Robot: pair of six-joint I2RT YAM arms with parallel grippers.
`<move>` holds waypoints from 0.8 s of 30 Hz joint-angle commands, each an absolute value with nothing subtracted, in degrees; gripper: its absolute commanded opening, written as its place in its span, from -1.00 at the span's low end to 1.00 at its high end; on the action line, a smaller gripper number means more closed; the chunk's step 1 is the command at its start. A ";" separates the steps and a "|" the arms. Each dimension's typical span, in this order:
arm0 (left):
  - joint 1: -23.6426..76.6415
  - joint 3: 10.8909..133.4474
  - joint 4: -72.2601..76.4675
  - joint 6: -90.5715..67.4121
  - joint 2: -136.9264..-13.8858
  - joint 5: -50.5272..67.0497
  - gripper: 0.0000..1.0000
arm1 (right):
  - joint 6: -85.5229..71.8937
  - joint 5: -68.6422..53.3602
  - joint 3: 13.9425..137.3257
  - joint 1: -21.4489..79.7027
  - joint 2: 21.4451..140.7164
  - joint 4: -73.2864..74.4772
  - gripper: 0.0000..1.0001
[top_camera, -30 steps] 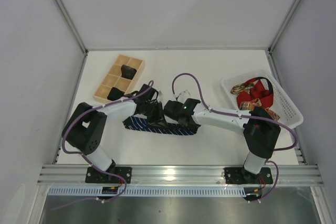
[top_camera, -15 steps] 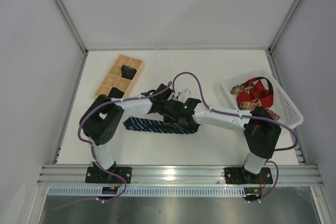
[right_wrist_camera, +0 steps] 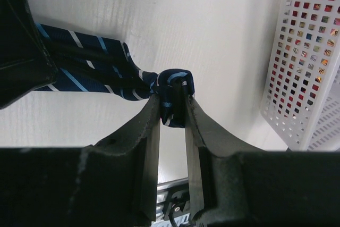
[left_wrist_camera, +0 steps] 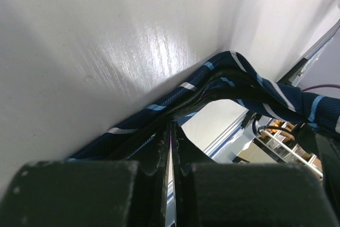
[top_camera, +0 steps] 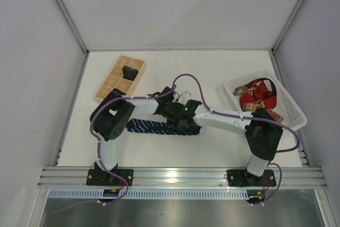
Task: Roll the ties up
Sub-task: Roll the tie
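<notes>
A navy tie (top_camera: 146, 126) with pale diagonal stripes lies stretched across the table in front of both arms. In the right wrist view my right gripper (right_wrist_camera: 172, 102) is shut on a bunched, folded end of this tie (right_wrist_camera: 90, 65). My left gripper (left_wrist_camera: 172, 128) has its jaws almost together, pinching a raised fold of the tie (left_wrist_camera: 249, 86) at the tips. From above, the left gripper (top_camera: 169, 111) and right gripper (top_camera: 183, 125) meet over the tie's right end. A dark rolled tie (top_camera: 129, 71) sits in a wooden tray (top_camera: 114, 71).
A white perforated basket (top_camera: 295, 111) at the right holds a red tie (top_camera: 257, 95) and a gold-patterned one (top_camera: 243, 89). Its wall (right_wrist_camera: 308, 51) is close to my right gripper. Purple cables loop above both wrists. Grey walls enclose the table.
My left arm swung right, its elbow lifting and covering the tray's near corner, and its jaws closed on the tie. The right arm stayed put.
</notes>
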State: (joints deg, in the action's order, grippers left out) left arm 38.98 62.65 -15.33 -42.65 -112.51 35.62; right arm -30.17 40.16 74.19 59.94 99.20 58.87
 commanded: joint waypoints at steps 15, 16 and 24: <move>39.02 63.37 -14.24 -42.71 -114.17 33.75 -0.85 | -28.13 37.36 83.06 65.39 107.31 56.26 -0.63; 39.02 63.37 -14.33 -42.71 -114.17 33.66 -0.86 | -28.30 36.74 82.80 65.56 107.31 55.90 -0.60; 38.94 63.46 -15.29 -42.19 -114.34 33.13 -0.86 | -24.71 24.45 77.00 64.34 102.32 44.42 -0.13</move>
